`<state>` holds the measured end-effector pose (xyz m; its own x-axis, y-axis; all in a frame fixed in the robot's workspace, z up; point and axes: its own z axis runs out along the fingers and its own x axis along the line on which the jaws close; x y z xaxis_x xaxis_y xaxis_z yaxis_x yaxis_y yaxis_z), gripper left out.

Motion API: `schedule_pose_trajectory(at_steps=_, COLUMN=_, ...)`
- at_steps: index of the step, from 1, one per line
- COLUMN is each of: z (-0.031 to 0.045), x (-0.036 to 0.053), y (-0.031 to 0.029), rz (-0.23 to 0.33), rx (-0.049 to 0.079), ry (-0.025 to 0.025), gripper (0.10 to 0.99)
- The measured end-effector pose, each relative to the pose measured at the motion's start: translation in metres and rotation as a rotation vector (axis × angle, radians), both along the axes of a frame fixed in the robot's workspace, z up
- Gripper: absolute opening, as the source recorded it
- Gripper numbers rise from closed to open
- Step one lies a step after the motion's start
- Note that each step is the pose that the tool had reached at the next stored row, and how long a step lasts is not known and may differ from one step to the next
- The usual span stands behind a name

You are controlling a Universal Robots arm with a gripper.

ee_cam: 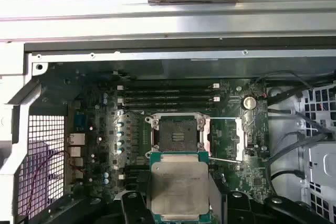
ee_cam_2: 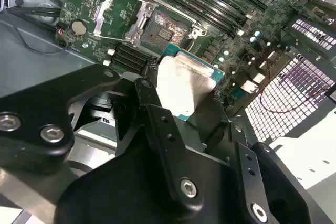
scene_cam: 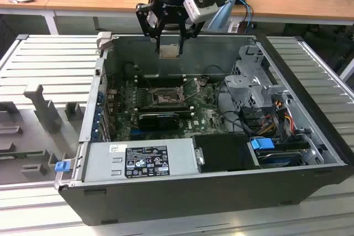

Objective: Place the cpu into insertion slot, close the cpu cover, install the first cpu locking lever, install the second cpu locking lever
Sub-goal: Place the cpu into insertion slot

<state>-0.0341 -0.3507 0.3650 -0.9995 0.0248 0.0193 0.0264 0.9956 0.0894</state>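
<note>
My gripper [scene_cam: 168, 43] hangs above the open computer case, shut on the cpu [scene_cam: 169, 51], a flat pale tan-silver square. In both wrist views the cpu [ee_cam: 178, 186] [ee_cam_2: 185, 83] sits between the black fingers [ee_cam: 135, 205] [ee_cam_2: 149, 95]. The insertion slot [scene_cam: 164, 98] [ee_cam: 175, 134] [ee_cam_2: 161, 29] lies below on the green board, its dark centre bare. The cpu cover [ee_cam: 227, 139] [ee_cam_2: 113, 14] is swung open beside the socket. A thin wire lever [ee_cam: 226, 159] stands loose near it. The cpu is well above the socket, touching nothing else.
A grey power supply [scene_cam: 141, 161] fills the case's near side. A long black card [scene_cam: 159, 119] lies just in front of the socket, and memory slots [ee_cam: 168, 95] lie behind it. A drive cage [scene_cam: 251, 89] with cables stands on the exterior view's right.
</note>
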Motion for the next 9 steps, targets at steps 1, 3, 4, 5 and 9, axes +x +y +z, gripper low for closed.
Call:
schedule_pose_trajectory(at_steps=1, z=0.0000, x=0.0000, y=0.0000, rz=-0.003, rx=0.000, ry=0.0000, gripper=0.525)
schedule_pose_trajectory(at_steps=3, z=0.0000, x=0.0000, y=0.0000, rz=-0.068, rx=0.000, ry=0.0000, gripper=0.525)
schedule_pose_trajectory(at_steps=4, z=-0.0001, x=0.0000, y=0.0000, rz=-0.116, rx=0.000, ry=0.0000, gripper=0.525)
schedule_pose_trajectory(at_steps=5, z=-0.0001, x=0.0000, y=0.0000, rz=-0.138, rx=0.000, ry=0.0001, gripper=0.525)
schedule_pose_trajectory(at_steps=9, z=-0.0011, x=-0.0016, y=0.0000, rz=-0.180, rx=0.000, ry=0.0001, gripper=0.525)
